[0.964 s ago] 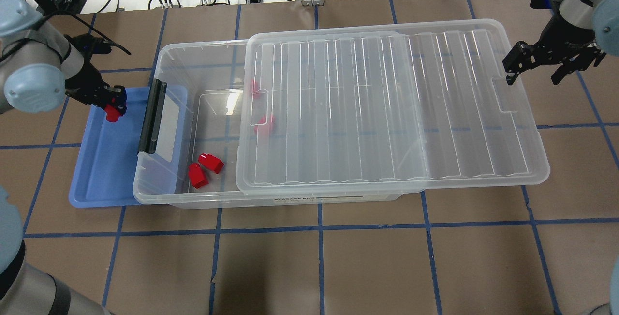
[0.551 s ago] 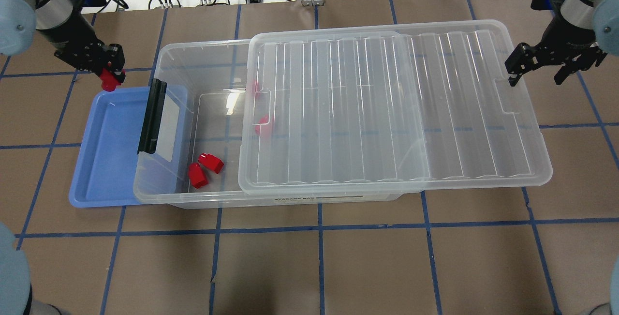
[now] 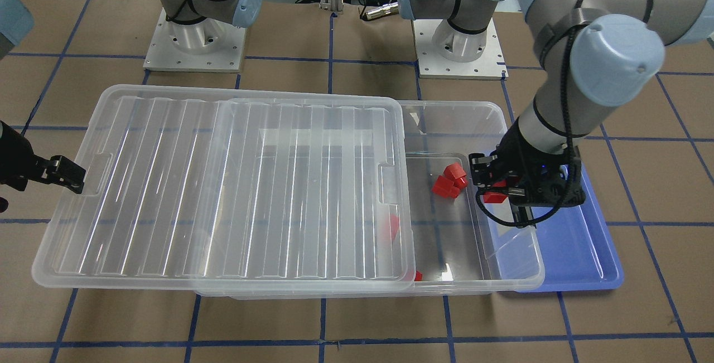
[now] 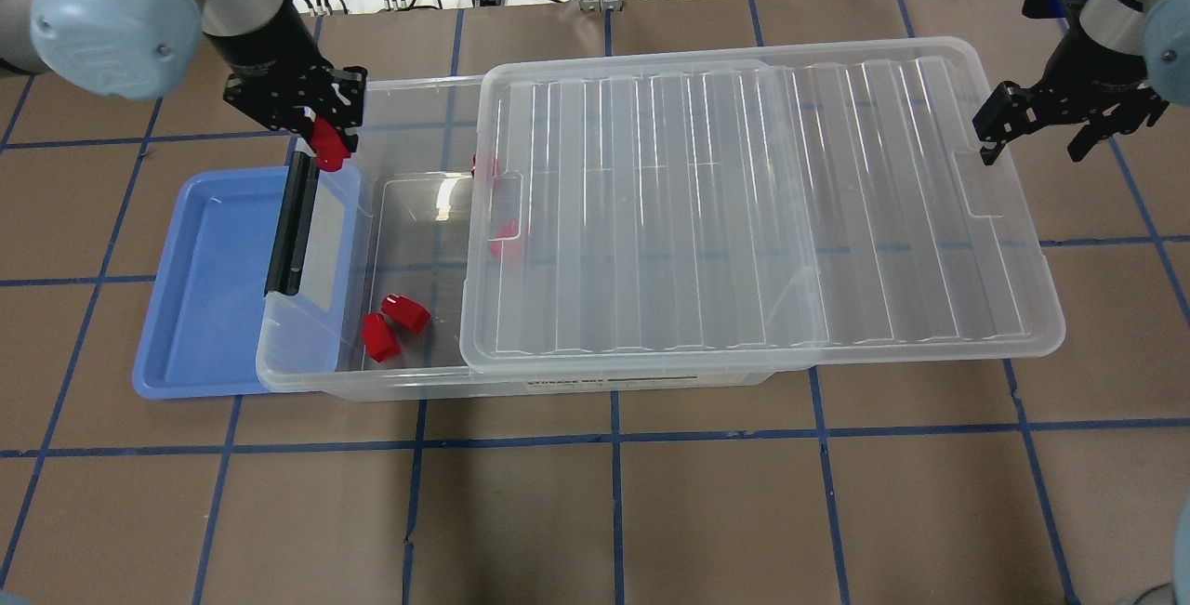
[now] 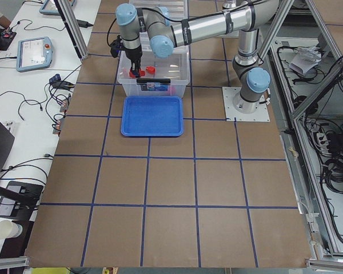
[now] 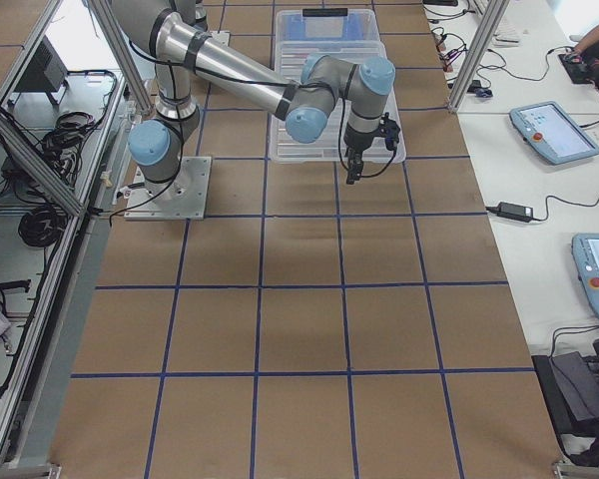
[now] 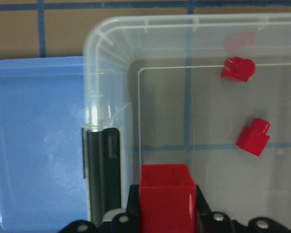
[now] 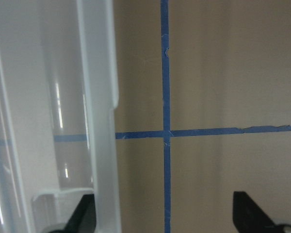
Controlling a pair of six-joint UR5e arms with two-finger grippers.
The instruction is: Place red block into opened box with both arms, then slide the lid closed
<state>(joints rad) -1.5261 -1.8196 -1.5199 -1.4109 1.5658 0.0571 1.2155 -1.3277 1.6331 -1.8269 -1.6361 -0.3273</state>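
Overhead exterior view has my left pincer (image 4: 327, 133) above the far left corner of the box (image 4: 307, 374), just past the black latch (image 4: 290, 224). A moment ago it hung outside the box, beyond the far edge of the blue tray (image 4: 200, 326). It is clamped on the red block (image 4: 327, 148), which hangs over the box's open end. The block's long axis runs about level across my fingers and points toward the box's near side; I cannot tell which end carries the stub. Nearest me, two loose blocks (image 4: 392, 324) lie on the box floor by the near wall. The lid (image 4: 744, 215) covers the rest and overhangs the right end, a shade further right than before. Farther off, my right pincer (image 4: 1035, 136) is spread wide at the lid's short end, where it was.
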